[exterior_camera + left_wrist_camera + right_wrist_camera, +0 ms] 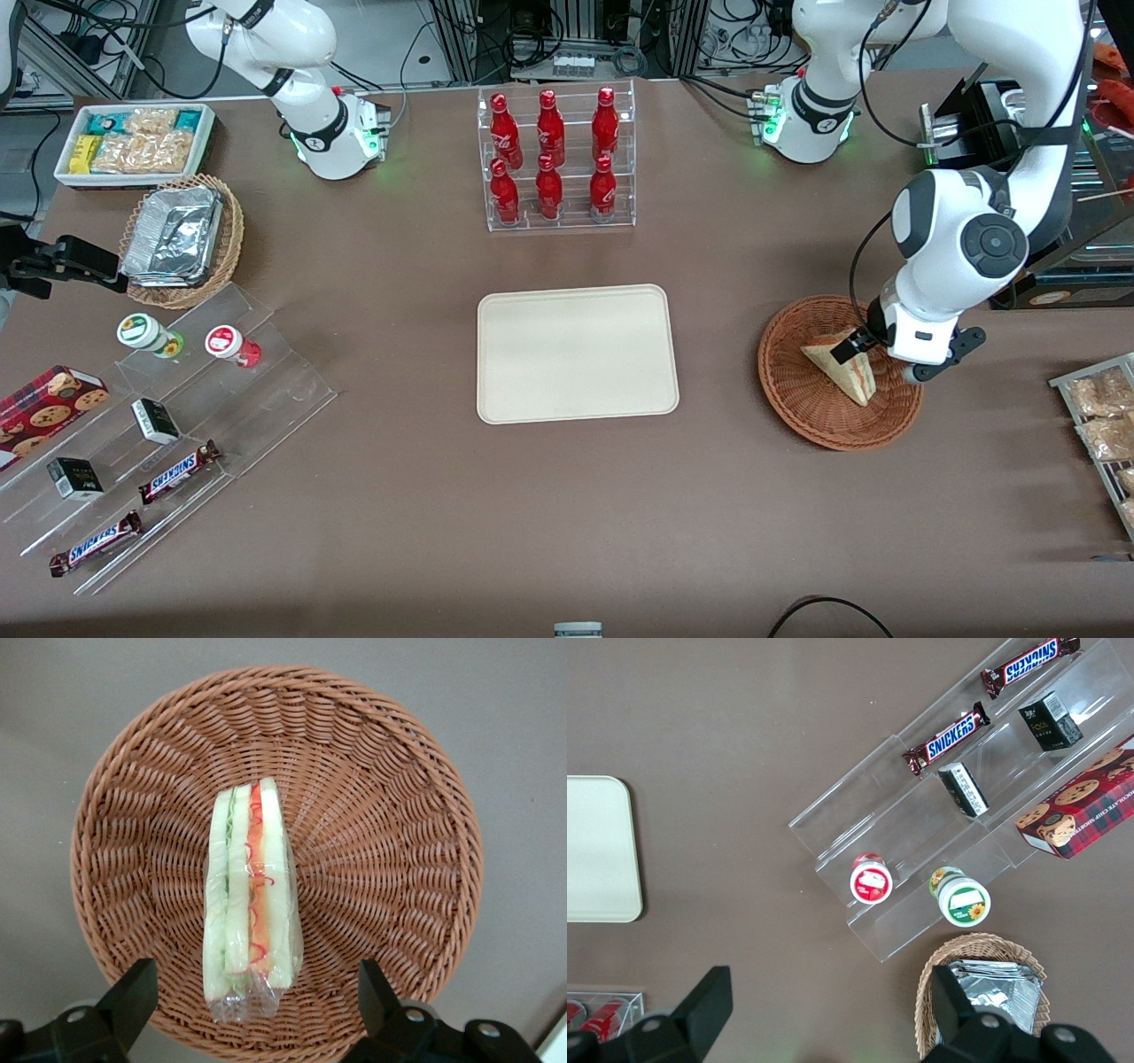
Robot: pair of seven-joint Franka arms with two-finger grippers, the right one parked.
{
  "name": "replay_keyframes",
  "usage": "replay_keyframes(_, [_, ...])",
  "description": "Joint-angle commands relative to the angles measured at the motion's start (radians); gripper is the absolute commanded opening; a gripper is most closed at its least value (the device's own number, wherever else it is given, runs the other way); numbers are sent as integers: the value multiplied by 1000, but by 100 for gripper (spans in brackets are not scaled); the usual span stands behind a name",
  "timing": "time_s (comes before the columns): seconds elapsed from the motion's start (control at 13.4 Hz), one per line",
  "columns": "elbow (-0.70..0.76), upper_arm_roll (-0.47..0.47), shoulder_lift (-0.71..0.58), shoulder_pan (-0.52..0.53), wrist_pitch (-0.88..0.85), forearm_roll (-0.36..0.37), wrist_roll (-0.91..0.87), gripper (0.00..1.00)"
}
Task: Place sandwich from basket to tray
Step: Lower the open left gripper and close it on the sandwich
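Observation:
The sandwich (842, 368) is a plastic-wrapped wedge standing on edge in the reddish-brown wicker basket (797, 390), toward the working arm's end of the table. In the left wrist view the sandwich (251, 895) shows its red and green filling, with the basket (399, 859) all around it. My left gripper (861, 344) is open just above the basket. In the wrist view the gripper (255, 981) has its two fingertips (137, 985) spread wide, one on each side of the sandwich's wrapped end, not touching it. The cream tray (576, 306) lies bare at the table's middle.
A clear rack of red bottles (556, 159) stands farther from the front camera than the tray. Snack packets on a wire rack (1103, 416) sit at the working arm's end. A tan basket with a foil container (182, 239), a white snack bin (133, 142) and a stepped acrylic shelf (177, 425) lie toward the parked arm's end.

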Motion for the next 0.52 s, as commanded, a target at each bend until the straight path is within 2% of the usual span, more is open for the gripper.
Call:
replay_keyframes(0.0, [-16,-1,15,-3,35,0,-19,100])
replay_keyframes(0.45, [-59,-1,73,3,145,0,-19,100])
